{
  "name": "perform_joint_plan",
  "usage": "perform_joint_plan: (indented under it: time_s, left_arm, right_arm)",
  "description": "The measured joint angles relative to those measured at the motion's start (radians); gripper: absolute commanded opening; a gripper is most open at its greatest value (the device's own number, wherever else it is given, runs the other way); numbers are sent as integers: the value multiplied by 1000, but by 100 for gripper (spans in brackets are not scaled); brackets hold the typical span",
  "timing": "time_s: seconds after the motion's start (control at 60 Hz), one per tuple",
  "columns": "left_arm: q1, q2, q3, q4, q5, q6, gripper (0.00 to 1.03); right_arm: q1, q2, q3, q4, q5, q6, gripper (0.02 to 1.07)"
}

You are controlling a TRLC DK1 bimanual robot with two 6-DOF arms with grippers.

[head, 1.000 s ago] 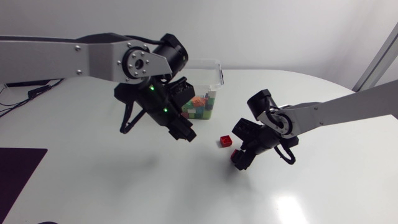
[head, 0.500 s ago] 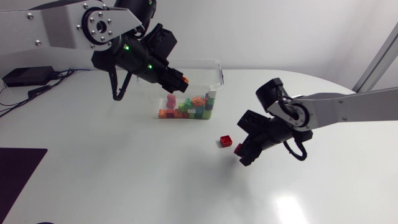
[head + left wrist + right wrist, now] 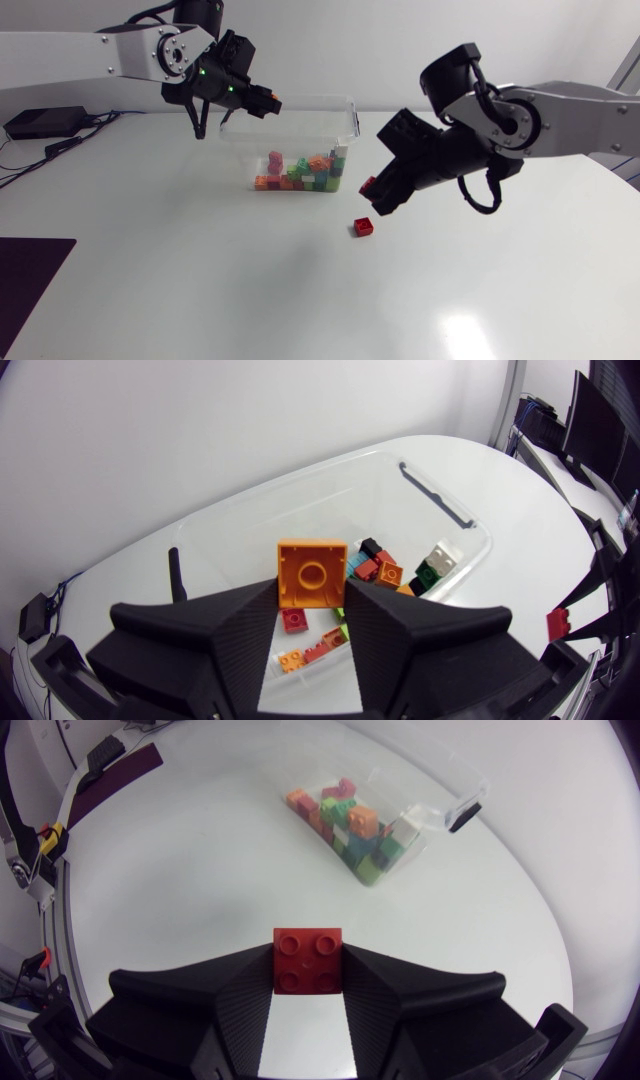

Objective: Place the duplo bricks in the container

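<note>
My left hand (image 3: 312,595) clamps an orange brick (image 3: 312,570), the container (image 3: 300,500) ahead of it; my right hand (image 3: 308,982) clamps a red brick (image 3: 307,958).

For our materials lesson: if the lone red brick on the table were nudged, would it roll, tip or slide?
The loose red brick is squat and flat-sided, so it would probably slide, not roll. It looks like hard plastic: likely stiff and light. The glossy table may let it skid easily.
</note>
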Motion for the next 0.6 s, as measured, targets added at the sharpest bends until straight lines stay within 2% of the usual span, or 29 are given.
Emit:
perform_joint_plan:
  time_s: [0.033, 0.117, 0.183, 0.4, 0.6]
  left_arm:
    - [6, 16, 0, 18, 0, -3, 55]
    - [13, 46, 4, 48, -6, -6, 83]
    - [17, 54, 4, 68, -17, -6, 97]
    - [35, 36, -19, 156, -27, -6, 99]
    - [65, -164, -187, 174, -31, -5, 99]
  right_arm:
    - [4, 0, 24, 0, 0, 10, 36]
    - [6, 4, 87, 0, -1, 32, 36]
    - [6, 18, 139, 1, -3, 44, 36]
    - [8, 121, 300, 5, -7, 80, 36]
    - [11, 264, 443, 39, -8, 101, 36]
